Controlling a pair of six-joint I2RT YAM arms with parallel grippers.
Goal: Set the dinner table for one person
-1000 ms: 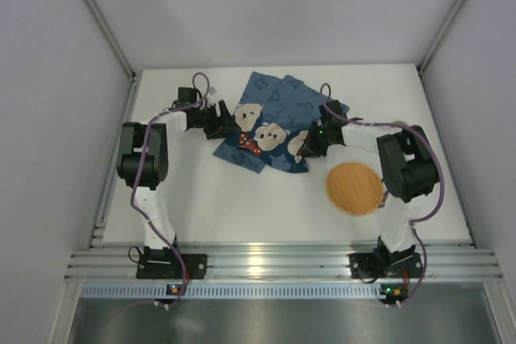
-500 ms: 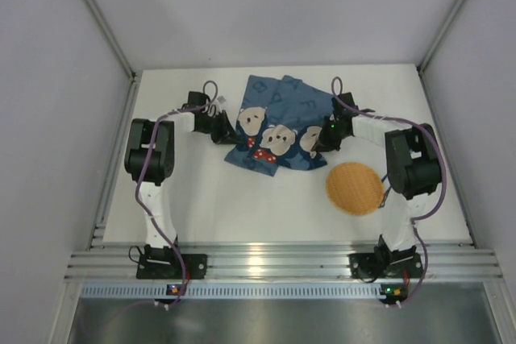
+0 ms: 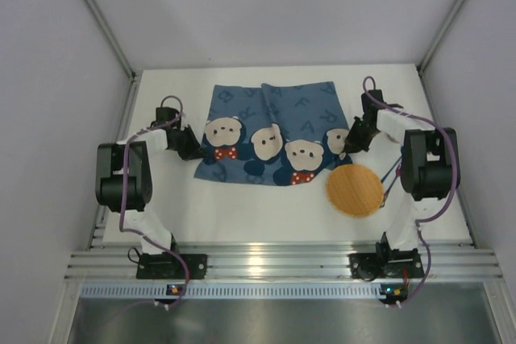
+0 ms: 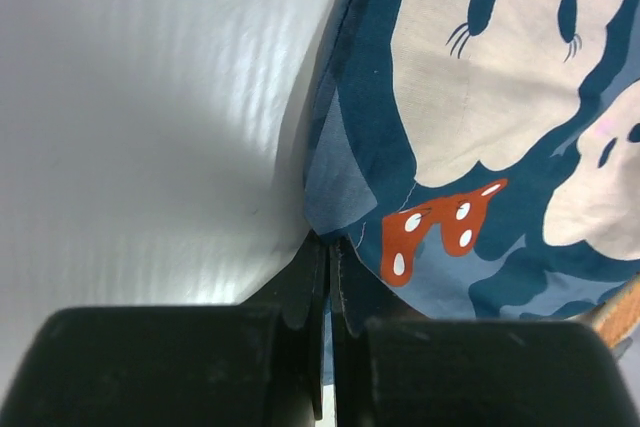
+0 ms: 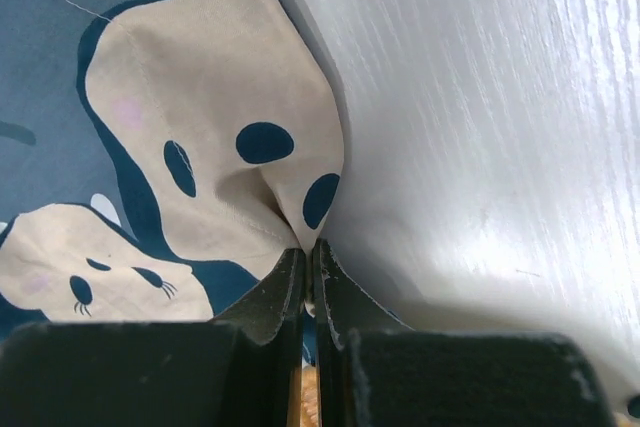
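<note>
Jaws of the left gripper (image 3: 191,145) clamp the near-left corner of the cloth (image 3: 270,134); the right gripper (image 3: 352,142) clamps its near-right corner. The cloth lies spread wide on the far middle of the table (image 3: 242,207). A round mat (image 3: 354,188) sits just beside the right gripper

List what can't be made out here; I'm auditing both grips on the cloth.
Top view: how left gripper and right gripper pinch the cloth, too small.
Left wrist: coaster, cut off by the edge and cloth.
Right wrist: cloth's pinched corner, hidden between the fingers.
</note>
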